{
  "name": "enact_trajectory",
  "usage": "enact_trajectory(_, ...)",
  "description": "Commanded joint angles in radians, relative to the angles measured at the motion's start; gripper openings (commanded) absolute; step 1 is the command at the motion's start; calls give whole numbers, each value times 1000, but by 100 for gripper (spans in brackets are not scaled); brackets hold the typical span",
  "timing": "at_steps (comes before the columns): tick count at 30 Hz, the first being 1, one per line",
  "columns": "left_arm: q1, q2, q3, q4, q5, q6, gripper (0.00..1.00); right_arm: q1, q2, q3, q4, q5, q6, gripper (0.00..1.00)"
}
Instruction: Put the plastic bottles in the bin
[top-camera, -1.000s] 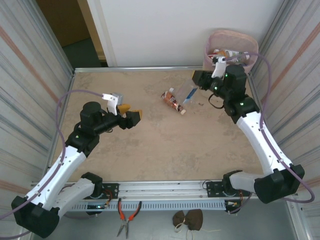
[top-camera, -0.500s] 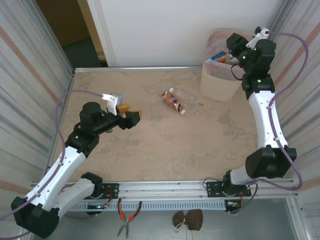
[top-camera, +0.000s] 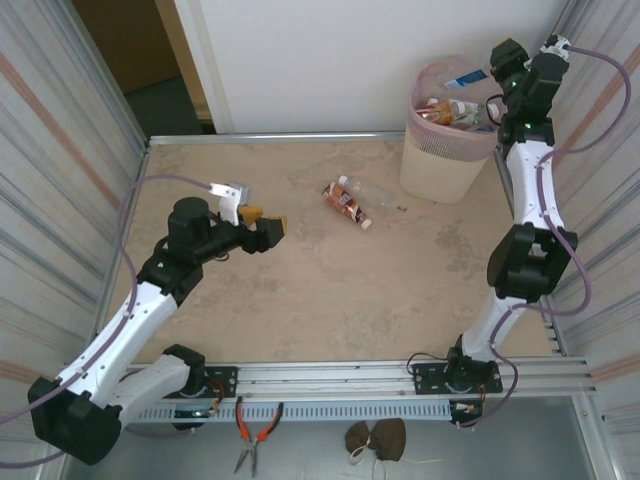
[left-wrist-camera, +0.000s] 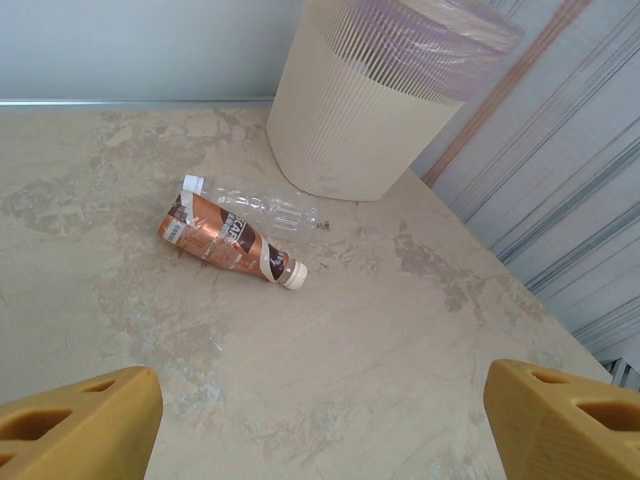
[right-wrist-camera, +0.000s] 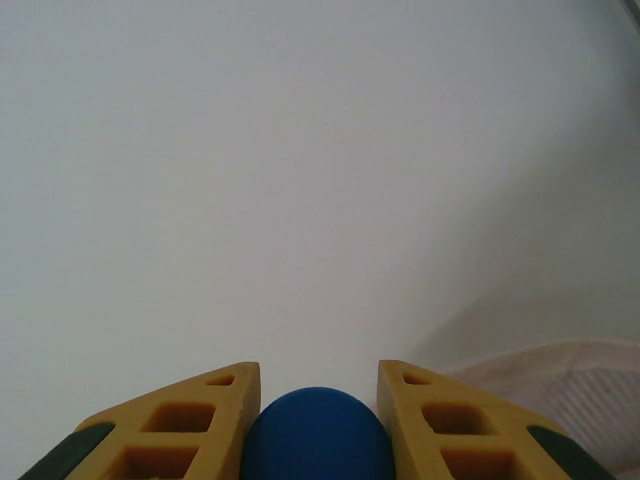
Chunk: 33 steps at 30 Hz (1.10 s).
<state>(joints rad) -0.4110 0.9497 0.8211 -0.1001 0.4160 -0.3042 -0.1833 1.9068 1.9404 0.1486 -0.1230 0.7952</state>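
My right gripper (top-camera: 489, 70) hangs high over the bin (top-camera: 438, 168), shut on a plastic bottle with a blue label (top-camera: 464, 78). In the right wrist view the bottle's rounded blue end (right-wrist-camera: 318, 440) sits between the yellow fingers (right-wrist-camera: 205, 415). Several bottles (top-camera: 450, 108) lie inside the bin. Two more lie on the table left of it: a brown-labelled bottle (top-camera: 346, 204) (left-wrist-camera: 225, 238) and a clear bottle (top-camera: 372, 189) (left-wrist-camera: 258, 205). My left gripper (top-camera: 266, 232) (left-wrist-camera: 320, 420) is open over the table's left-middle, well short of them, with nothing between its fingers.
Striped curtains hang close on both sides of the table (top-camera: 330, 290); the bin (left-wrist-camera: 360, 110) is in the far right corner. Red-handled pliers (top-camera: 254, 432) and a brown lump (top-camera: 377, 437) lie below the front rail.
The right arm swung up and back from the table by the two bottles to above the bin, carrying the blue-labelled bottle. The left arm barely shifted.
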Motion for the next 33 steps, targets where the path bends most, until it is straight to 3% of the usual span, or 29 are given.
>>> enact_trajectory(1,12,21,56,33,-19,7,84,2,87,112,61,5,49,2)
enact_trajectory(9,18,79,89,43,-18,6,84,11,291,275,36,-16,78,3)
enact_trajectory(17,21,108,102,51,-6,6,84,24,378,296,-21,-60,77,10)
enact_trajectory(22,22,109,101,57,-1,0,84,20,400,361,-159,-82,17,31)
enact_trajectory(26,24,101,100,56,5,0,84,19,349,367,-238,-19,-82,45)
enact_trajectory(33,25,74,95,52,6,7,84,15,241,384,-348,58,-261,55)
